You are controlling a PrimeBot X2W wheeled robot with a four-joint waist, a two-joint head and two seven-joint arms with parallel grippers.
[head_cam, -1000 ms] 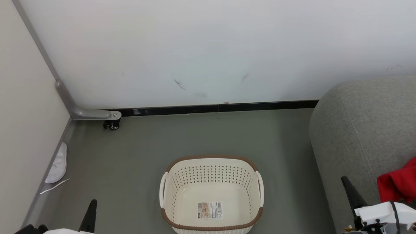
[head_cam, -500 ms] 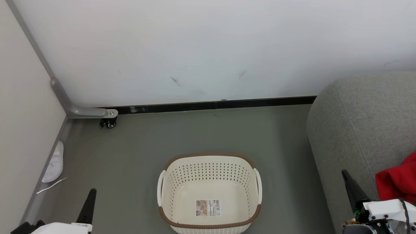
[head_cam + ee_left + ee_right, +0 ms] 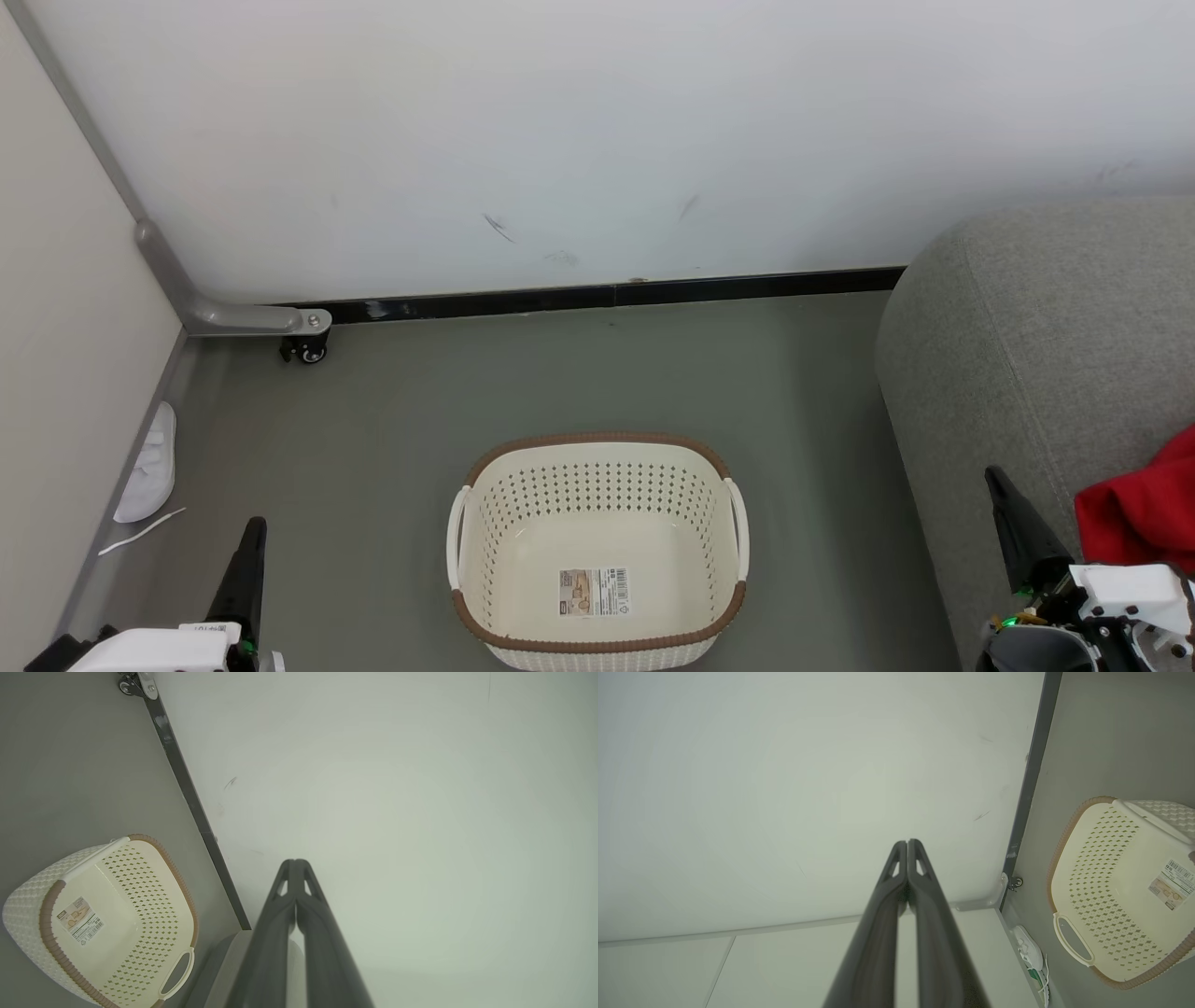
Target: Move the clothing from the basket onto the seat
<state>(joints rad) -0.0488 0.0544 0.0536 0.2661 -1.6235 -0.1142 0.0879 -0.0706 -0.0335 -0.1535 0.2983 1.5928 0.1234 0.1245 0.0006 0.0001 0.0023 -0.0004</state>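
The cream basket [image 3: 597,467] with a brown rim stands on the grey floor at lower centre, holding nothing but a barcode sticker; it also appears in the wrist views, basket [image 3: 117,914] and basket [image 3: 1120,891]. Red clothing [image 3: 1134,513] lies on the grey seat [image 3: 1036,345] at the right edge, partly cut off by the frame. My left gripper [image 3: 252,532] is shut at the lower left, left of the basket. My right gripper [image 3: 999,485] is shut at the lower right, beside the clothing. Both wrist views show shut, empty fingers: left gripper [image 3: 295,863], right gripper [image 3: 906,843].
A white wall with a black baseboard [image 3: 607,297] runs behind the basket. A grey caster leg [image 3: 299,336] stands at the back left. A white slipper [image 3: 149,464] lies against the left wall panel. Open grey floor [image 3: 560,373] lies around the basket.
The whole head picture has shifted slightly, so the camera moved. Both grippers stay shut; the right one sits a little higher in view.
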